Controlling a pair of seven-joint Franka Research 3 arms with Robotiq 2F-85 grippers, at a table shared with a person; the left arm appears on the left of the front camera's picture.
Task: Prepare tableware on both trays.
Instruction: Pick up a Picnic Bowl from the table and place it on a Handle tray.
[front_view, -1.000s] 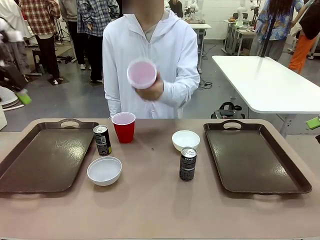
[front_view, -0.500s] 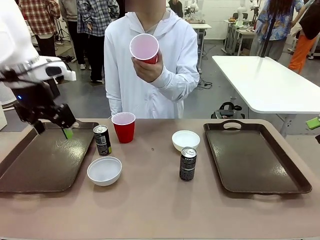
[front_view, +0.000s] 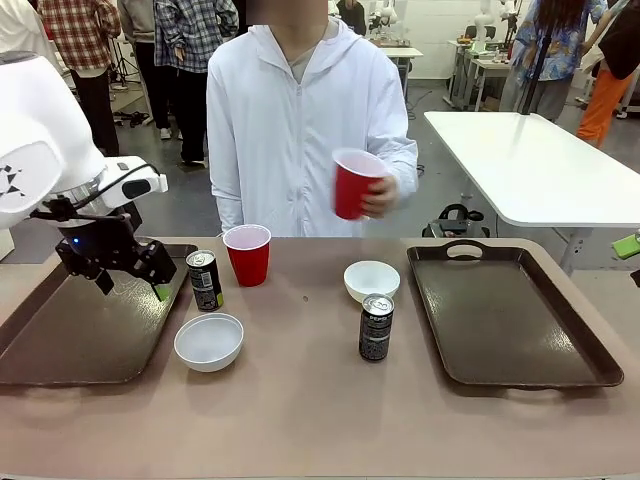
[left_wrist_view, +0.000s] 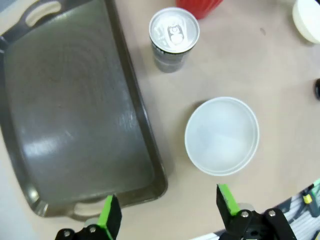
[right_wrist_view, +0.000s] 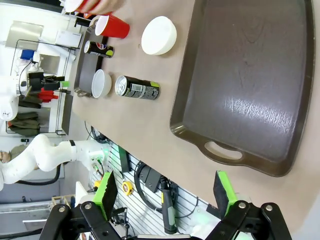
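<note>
My left gripper (front_view: 133, 283) hangs open over the right rim of the left tray (front_view: 60, 330), just left of a black can (front_view: 205, 280). In its wrist view the open gripper (left_wrist_view: 168, 210) looks down on that tray's rim (left_wrist_view: 150, 150), with the white bowl (left_wrist_view: 222, 135) and the can (left_wrist_view: 174, 37) to the right of the rim. A red cup (front_view: 247, 254) stands behind the can. The person holds a second red cup (front_view: 350, 183) in the air. Mid-table are another bowl (front_view: 371, 281) and can (front_view: 376, 327). My right gripper (right_wrist_view: 165, 190) is open, off the near end of the right tray (right_wrist_view: 250, 75).
The person stands at the far side of the table, at the middle. A green fingertip (front_view: 627, 245) shows at the right edge, beyond the right tray (front_view: 510, 315). Bare tabletop (front_view: 300, 420) runs along the near edge. A white table (front_view: 540, 165) stands behind on the right.
My left arm has come in from the left and down over the left tray's right rim, towards the can. The person has lowered the held red cup to their side and turned it upright.
</note>
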